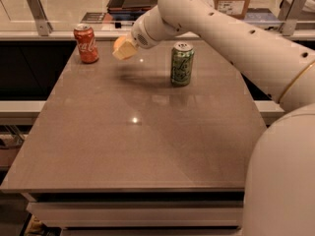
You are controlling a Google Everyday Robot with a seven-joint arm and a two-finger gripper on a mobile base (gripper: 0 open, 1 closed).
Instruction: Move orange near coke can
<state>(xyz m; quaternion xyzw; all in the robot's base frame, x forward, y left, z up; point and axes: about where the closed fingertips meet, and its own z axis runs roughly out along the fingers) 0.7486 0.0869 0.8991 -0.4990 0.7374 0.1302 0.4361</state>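
Observation:
The red coke can stands upright at the far left of the brown table. My gripper is shut on the pale orange and holds it above the table, a little to the right of the coke can and not touching it. The white arm reaches in from the right.
A green can with a patterned label stands upright right of the gripper, under the arm. A counter with metal brackets runs behind the table. A cardboard box sits at the back right.

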